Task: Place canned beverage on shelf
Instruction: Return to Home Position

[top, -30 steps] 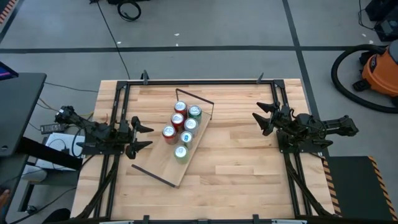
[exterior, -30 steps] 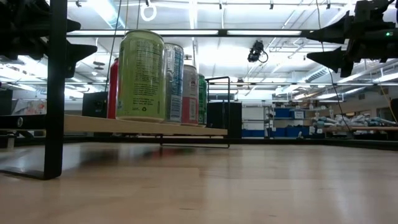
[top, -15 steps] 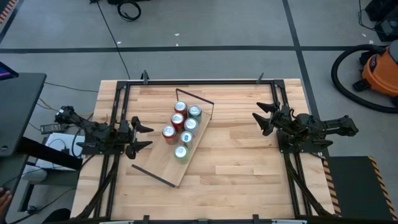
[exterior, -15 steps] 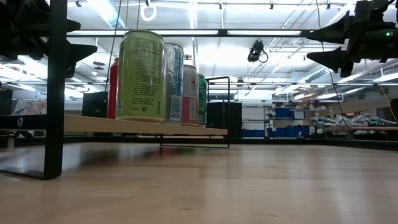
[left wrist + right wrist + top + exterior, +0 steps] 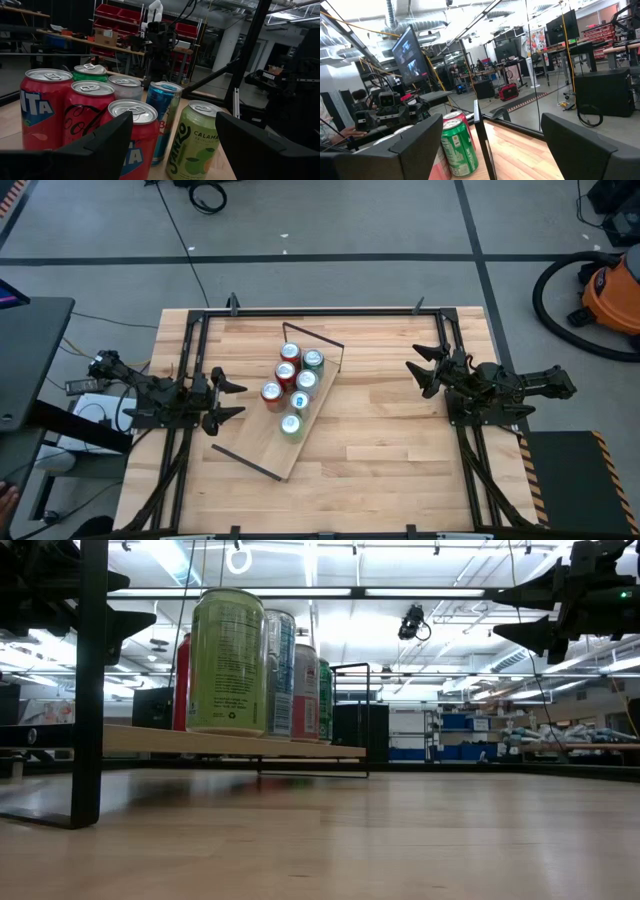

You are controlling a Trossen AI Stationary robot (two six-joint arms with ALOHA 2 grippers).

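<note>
Well, the job looks done from my seat: I count seven cans (image 5: pixel 306 379) standing upright on the shelf (image 5: pixel 262 450). The shelf lies slantwise on the table (image 5: pixel 400 470), left of centre, and the cans crowd its far two thirds. Its near third is bare.

The left gripper (image 5: pixel 235 399) hangs just left of the shelf, fingers spread wide and holding nothing. Its wrist camera looks straight across the can tops. The right gripper (image 5: pixel 414 369) sits well apart on the right side of the table, likewise spread and empty. Both arms look parked to me.

Were I to take a can again, I would expect a thin aluminium wall. It should be stiff enough if the can is full, but easy to dent under a hard squeeze, and smooth enough to slip. I would close on the middle of the body from the side, across its width, with modest force.

The light green can (image 5: pixel 291 424) stands alone at the near end of the group, so it offers the clearest approach. The blue can (image 5: pixel 300 401) and the red ones behind it touch or nearly touch their neighbours, leaving little room for a finger.

The shelf rides on thin wire brackets (image 5: pixel 245 462) above the tabletop. I judge that a sideways knock could rock it and topple the cans.
</note>
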